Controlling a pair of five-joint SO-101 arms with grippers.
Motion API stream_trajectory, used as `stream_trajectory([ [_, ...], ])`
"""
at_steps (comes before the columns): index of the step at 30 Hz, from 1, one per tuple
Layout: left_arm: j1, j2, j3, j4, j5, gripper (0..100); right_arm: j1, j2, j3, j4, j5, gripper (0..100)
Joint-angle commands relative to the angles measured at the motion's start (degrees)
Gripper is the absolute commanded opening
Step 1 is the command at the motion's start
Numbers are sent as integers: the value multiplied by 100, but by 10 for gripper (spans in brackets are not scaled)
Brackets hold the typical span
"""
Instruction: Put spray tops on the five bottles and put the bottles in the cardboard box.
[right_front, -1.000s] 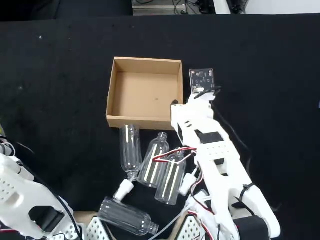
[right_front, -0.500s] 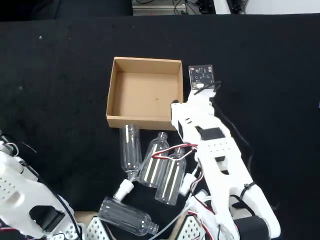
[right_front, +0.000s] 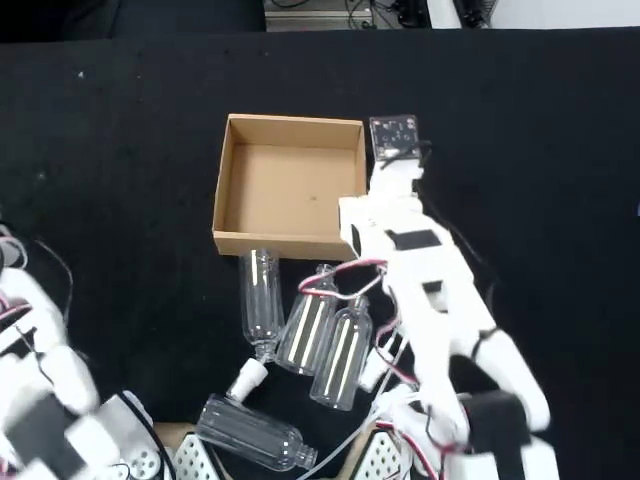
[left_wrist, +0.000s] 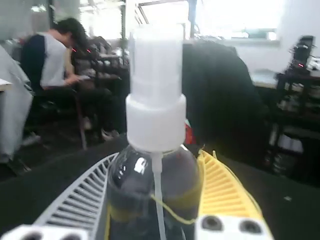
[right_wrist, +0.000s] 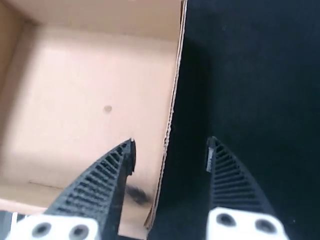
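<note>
Clear bottle (left_wrist: 150, 187) sits clamped in left end effector (left_wrist: 156, 159); right end effector (right_wrist: 171, 142) gapes astride cardboard box (right_wrist: 75, 100) wall.

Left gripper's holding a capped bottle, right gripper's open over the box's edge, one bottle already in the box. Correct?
Not quite: the high view shows the cardboard box empty. The rest holds: the left gripper holds a bottle with its spray top on, and the right gripper is open astride the box's wall.
</note>
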Motion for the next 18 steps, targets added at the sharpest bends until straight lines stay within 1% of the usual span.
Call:
stream_trajectory([
  [1, 646, -1776, -57, 2224, 62, 29, 35, 444, -857, 404, -9, 207],
  [5, 1244, -2374, -57, 3042, 62, 29, 44, 804, -980, 413, 9, 205],
  [9, 1859, -2549, -57, 3358, 62, 29, 132, 1112, -1174, 457, 132, 198],
  [11, 2176, -2549, -57, 3358, 62, 29, 220, 1262, -1288, 457, 466, 148],
  [13, 2545, -2549, -57, 3358, 62, 29, 290, 1446, -1429, 475, 905, 67],
  [15, 2923, -2549, -57, 3349, 62, 29, 299, 1648, -1657, 703, 1407, 6],
  [18, 3459, -2549, -57, 3323, 62, 29, 404, 1947, -2105, 1319, 1969, 15],
])
